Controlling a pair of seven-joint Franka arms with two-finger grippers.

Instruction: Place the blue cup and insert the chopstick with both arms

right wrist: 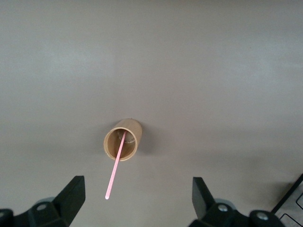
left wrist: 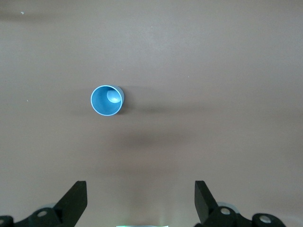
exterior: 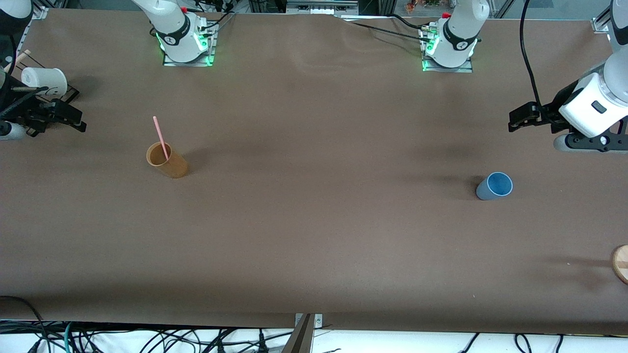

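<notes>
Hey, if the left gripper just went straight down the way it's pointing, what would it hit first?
Probably bare table. The left gripper is open and looks straight down, and the blue cup stands upright ahead of its fingers rather than between them. Depth is hard to judge, so it might graze the cup.

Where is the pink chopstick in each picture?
Front view: the chopstick stands leaning in the orange-brown cup, toward the right arm's end of the table.
Left wrist view: not in it.
Right wrist view: the chopstick sticks out of the same cup.
Shared landmark: that cup.
</notes>
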